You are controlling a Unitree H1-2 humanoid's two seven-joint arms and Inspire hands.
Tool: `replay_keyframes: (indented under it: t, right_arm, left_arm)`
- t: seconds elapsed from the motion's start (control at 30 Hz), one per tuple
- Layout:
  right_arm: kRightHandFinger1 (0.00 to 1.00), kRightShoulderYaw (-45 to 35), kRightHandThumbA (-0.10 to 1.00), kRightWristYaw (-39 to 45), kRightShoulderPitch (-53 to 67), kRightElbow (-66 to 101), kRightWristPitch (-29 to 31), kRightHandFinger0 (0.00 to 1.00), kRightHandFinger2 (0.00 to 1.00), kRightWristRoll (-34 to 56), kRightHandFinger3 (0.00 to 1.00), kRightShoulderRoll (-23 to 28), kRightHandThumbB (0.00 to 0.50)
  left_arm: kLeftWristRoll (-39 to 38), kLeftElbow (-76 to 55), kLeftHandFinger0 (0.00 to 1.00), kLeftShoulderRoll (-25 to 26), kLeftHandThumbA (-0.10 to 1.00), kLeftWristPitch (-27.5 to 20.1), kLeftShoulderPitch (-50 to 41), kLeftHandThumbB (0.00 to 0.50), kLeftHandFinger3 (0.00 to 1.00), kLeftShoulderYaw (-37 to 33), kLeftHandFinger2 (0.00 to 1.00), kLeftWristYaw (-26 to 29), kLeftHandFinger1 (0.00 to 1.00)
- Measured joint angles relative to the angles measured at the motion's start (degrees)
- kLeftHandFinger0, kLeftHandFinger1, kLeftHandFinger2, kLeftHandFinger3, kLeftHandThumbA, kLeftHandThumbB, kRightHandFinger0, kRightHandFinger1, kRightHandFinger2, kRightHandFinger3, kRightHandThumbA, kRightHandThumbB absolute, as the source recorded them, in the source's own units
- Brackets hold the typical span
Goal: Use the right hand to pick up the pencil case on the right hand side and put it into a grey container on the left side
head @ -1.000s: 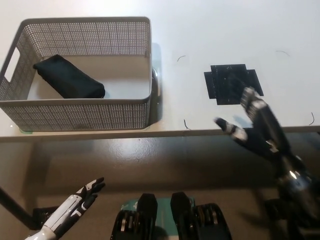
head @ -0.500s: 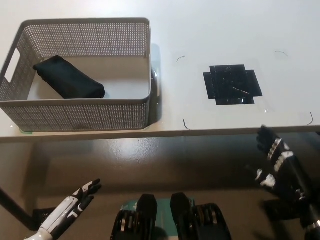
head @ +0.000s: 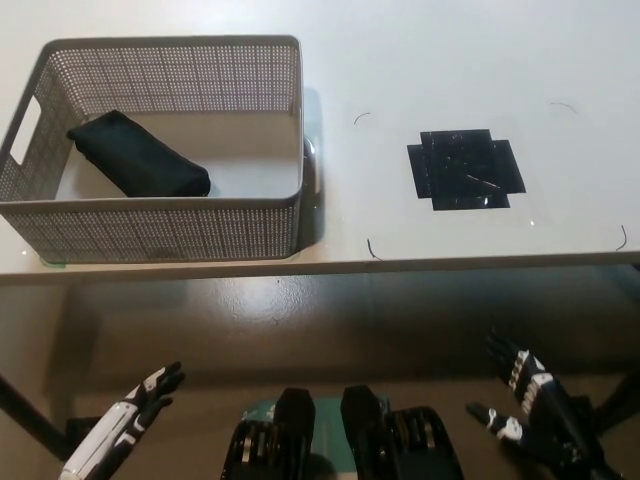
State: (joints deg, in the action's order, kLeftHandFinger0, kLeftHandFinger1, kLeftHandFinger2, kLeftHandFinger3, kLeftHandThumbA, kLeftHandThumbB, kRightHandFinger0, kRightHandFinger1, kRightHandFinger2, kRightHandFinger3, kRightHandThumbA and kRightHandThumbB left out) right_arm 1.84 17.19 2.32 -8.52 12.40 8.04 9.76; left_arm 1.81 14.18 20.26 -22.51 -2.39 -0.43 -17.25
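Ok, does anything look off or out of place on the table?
Nothing stands out. The pencil case lies askew in the grey basket, and the black patch is bare. Both hands, left and right, are held open in front of the table.

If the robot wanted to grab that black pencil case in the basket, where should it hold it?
Probably across the middle of the pencil case, coming straight down from above. It lies flat and slanted on the floor of the grey basket, and the walls block any approach from the side.
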Motion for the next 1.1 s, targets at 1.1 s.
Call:
replay_keyframes:
  t: [1.1]
  right_arm:
    - [1.00, -6.1, 1.00, -0.4, -1.7, -8.9, 10.1, 1.00, 1.00, 2.3, 1.00, 0.1, 0.346]
  left_arm:
    - [-5.4, -1.5, 1.00, -1.3, 1.00, -2.2, 1.0, 0.335, 1.00, 7.3, 1.00, 1.1, 1.00]
